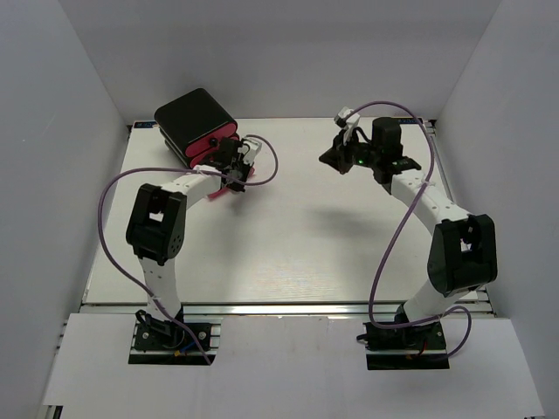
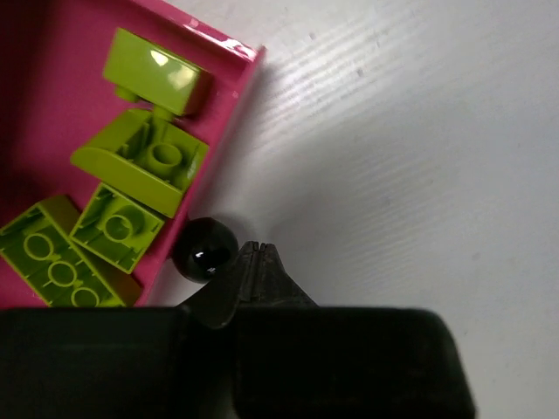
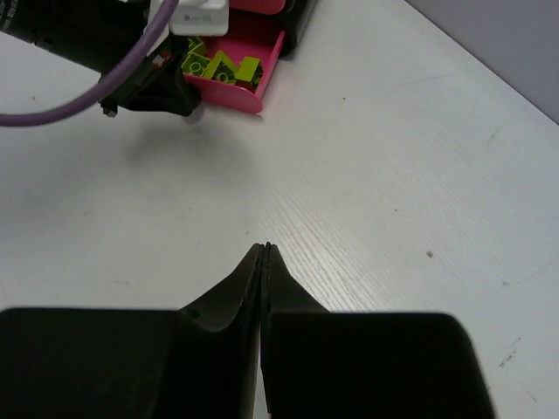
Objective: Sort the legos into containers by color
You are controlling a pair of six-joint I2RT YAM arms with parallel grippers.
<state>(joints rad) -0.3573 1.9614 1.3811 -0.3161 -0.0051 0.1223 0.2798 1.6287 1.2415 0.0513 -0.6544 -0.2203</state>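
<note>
A black cabinet (image 1: pixel 194 116) stands at the back left with a magenta-pink drawer (image 1: pixel 216 150) showing at its front. One drawer (image 2: pixel 35 105) is pulled out and holds several lime yellow-green legos (image 2: pixel 144 161). Its black knob (image 2: pixel 204 248) sits just left of my left gripper (image 2: pixel 253 247), which is shut and empty beside the drawer front. The same open drawer (image 3: pixel 253 94) and its lime legos (image 3: pixel 218 68) show in the right wrist view. My right gripper (image 3: pixel 265 249) is shut and empty above bare table at the back right. No purple legos are in view.
White walls enclose the table (image 1: pixel 306 236) at the back and both sides. Purple cables (image 1: pixel 113 188) loop beside each arm. The left arm (image 3: pixel 105 35) shows in the right wrist view.
</note>
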